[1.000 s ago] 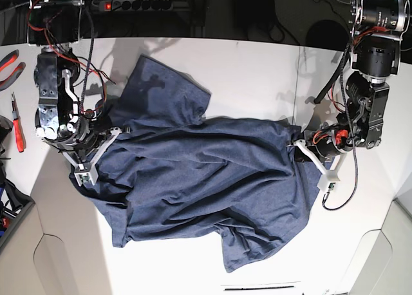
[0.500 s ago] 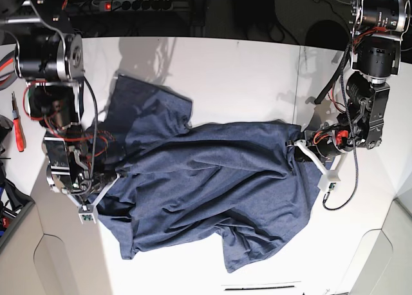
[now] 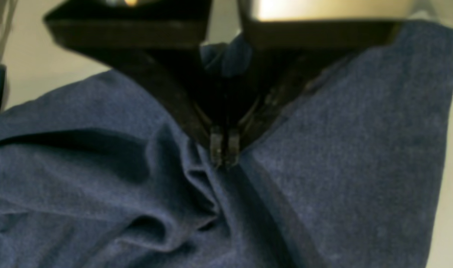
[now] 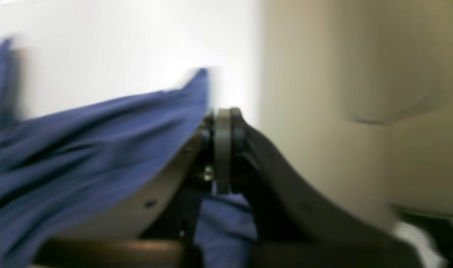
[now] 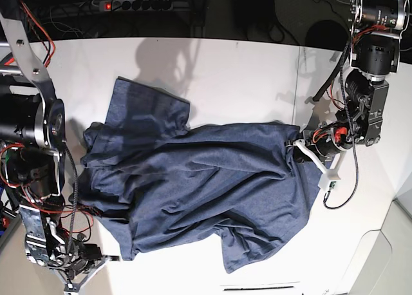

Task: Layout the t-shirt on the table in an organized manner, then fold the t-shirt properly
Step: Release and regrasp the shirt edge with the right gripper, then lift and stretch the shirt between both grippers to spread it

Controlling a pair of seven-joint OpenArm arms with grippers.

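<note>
My left gripper (image 3: pixel 224 150) has its jaws pressed together on a bunched fold of the t-shirt (image 3: pixel 323 156), right where a hem band runs along the cloth; in the left wrist view the dark fabric puckers into ridges below the fingertips (image 3: pixel 216 146). In the base view that gripper (image 5: pixel 297 145) sits at the shirt's edge toward the right side of the table (image 5: pixel 244 76), just beside the thin dark seam line (image 5: pixel 297 82) that crosses the white top.

My right gripper (image 4: pixel 223 123) also has its jaws closed against each other. Blue cloth lies against one side of them and more shows beneath, but the right wrist view is blurred, and I cannot tell whether fabric is actually pinched between the tips. In the base view this gripper (image 5: pixel 76 283) hangs low at the near left corner of the table, with the shirt's nearest corner (image 5: pixel 125 255) just beside it.

The t-shirt (image 5: pixel 206 185) lies crumpled across the middle of the table, plain navy side up, deep wrinkles running through it. One sleeve (image 5: pixel 145 108) spreads toward the far left, another flap (image 5: pixel 248 247) reaches toward the near edge. A power strip (image 5: pixel 138 4) lies beyond the far edge.
</note>
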